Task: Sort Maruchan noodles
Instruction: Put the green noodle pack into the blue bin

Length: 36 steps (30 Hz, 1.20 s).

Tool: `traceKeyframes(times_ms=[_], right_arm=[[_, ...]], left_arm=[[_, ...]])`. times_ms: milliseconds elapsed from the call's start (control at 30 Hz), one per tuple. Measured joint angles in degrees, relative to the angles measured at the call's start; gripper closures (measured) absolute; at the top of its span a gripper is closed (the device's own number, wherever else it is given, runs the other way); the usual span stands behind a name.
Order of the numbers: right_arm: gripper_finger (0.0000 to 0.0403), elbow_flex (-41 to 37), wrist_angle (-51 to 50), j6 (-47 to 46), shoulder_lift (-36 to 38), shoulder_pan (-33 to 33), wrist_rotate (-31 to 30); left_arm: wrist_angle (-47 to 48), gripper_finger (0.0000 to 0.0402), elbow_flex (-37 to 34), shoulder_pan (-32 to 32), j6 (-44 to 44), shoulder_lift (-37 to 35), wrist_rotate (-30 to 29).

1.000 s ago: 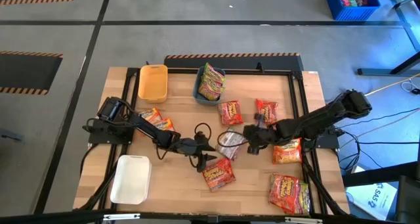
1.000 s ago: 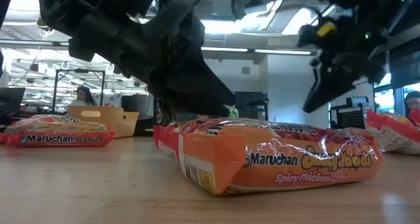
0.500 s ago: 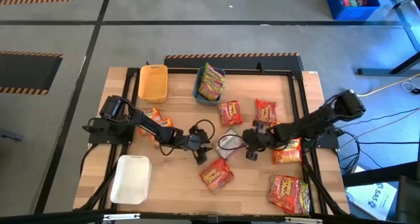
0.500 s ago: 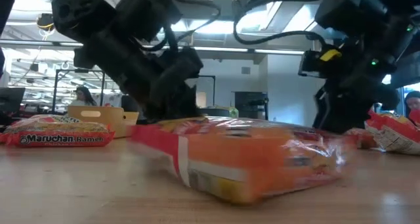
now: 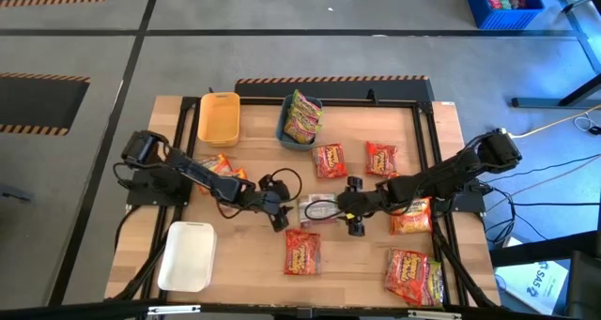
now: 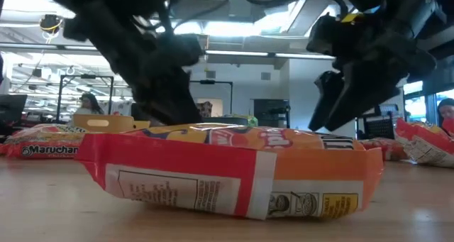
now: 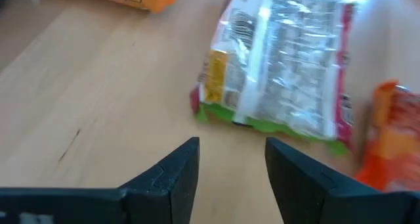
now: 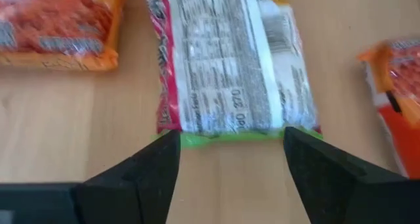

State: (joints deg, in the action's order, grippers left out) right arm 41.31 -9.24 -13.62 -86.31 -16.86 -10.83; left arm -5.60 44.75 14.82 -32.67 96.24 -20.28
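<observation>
A noodle packet (image 5: 317, 208) lies print side down at mid-table, its silvery back up and a green-edged end (image 8: 230, 137) toward my right gripper. My right gripper (image 8: 230, 142) is open, its fingers at the two corners of that end. Across the packet, my left gripper (image 7: 230, 148) is open a short way off its other green end (image 7: 275, 124), touching nothing. An orange packet (image 5: 302, 251) lies flat nearer the front edge and fills the low view (image 6: 227, 171). My right gripper slants down from the table's right at the face-down packet's green-edged end (image 8: 197, 138). One open finger (image 8: 161, 161) stands at each corner of it. Whether they touch the packet, I cannot tell. The packet lies flat on the table.
At the back stand a yellow tray (image 5: 218, 118) and a blue-grey tray (image 5: 285, 123) holding a packet. A white tray (image 5: 188, 256) sits front left. Loose packets lie at the left (image 5: 225, 173), behind the grippers (image 5: 329, 160) (image 5: 380, 159) and front right (image 5: 413, 275).
My right gripper has opened and gone toward the table's left edge; the face-down packet now lies flat before it. My left gripper has drawn back toward the left and far edges. The orange packet has turned about on the table.
</observation>
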Motion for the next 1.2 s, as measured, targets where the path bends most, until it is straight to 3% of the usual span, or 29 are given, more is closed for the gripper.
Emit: traceKeyframes(times_ms=[267, 600, 800, 1200], right_arm=[[0.0146, 0.16, -0.42, -0.09, -1.67, -0.04, -0.17], [0.0146, 0.18, 0.36, -0.01, -3.62, -0.04, -0.76], [0.0146, 0.17, -0.13, -0.01, -3.62, -0.04, -1.15], [0.0146, 0.18, -1.35, -1.08, -3.62, -0.04, 0.08]], left_arm=[[-4.0, 0.0234, 0.0, 3.21, 4.79, 0.19, 1.48], [-9.32, 0.0234, 0.02, 2.57, 5.85, 0.12, 0.19], [-10.87, 0.0234, 0.02, 1.01, 2.78, 0.12, -9.58], [-10.86, 0.0234, 0.02, 1.73, 4.57, 0.12, -8.36]])
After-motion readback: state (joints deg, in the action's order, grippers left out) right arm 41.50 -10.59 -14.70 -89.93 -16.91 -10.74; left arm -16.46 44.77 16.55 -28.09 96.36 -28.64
